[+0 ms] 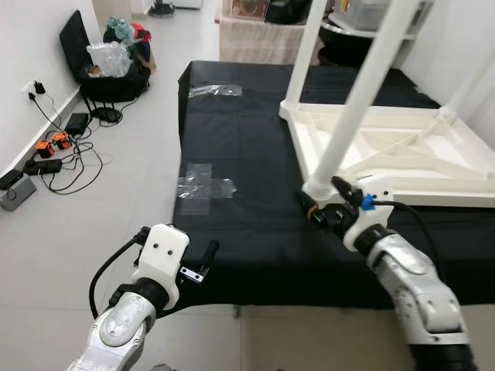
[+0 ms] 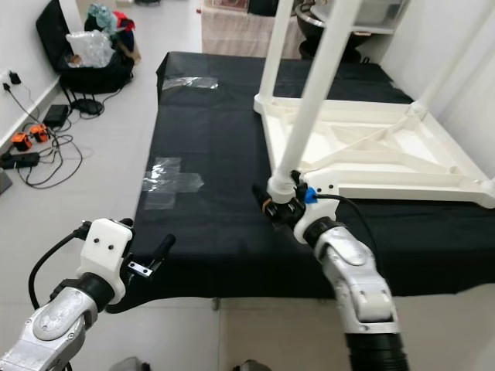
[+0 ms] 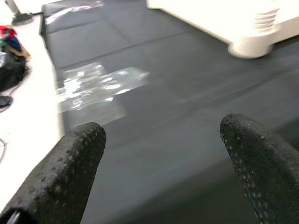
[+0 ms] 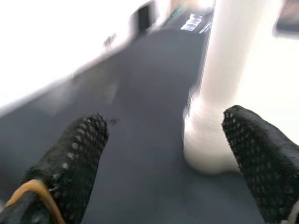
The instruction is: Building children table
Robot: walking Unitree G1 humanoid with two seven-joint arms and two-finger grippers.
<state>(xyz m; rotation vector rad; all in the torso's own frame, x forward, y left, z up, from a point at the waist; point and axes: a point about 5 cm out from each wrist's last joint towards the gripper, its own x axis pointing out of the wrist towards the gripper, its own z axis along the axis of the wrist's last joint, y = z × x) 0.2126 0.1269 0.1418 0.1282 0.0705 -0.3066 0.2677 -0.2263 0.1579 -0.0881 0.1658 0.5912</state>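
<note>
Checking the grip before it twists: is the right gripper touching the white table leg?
Apart: the right wrist view shows right gripper fingers spread, dark cloth between the left one and the table leg.

A matt black cloth (image 1: pixel 255 193) is seen under a smooth white plastic table (image 1: pixel 402 151); glossy clear film (image 1: pixel 203 187) lies at nine o'clock; finger pads (image 3: pixel 70 163) are dimpled rubber.

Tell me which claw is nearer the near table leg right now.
Right. The right claw sits open at the base of the near table leg; the left claw hangs open over the black cloth's front edge, well off.
</note>
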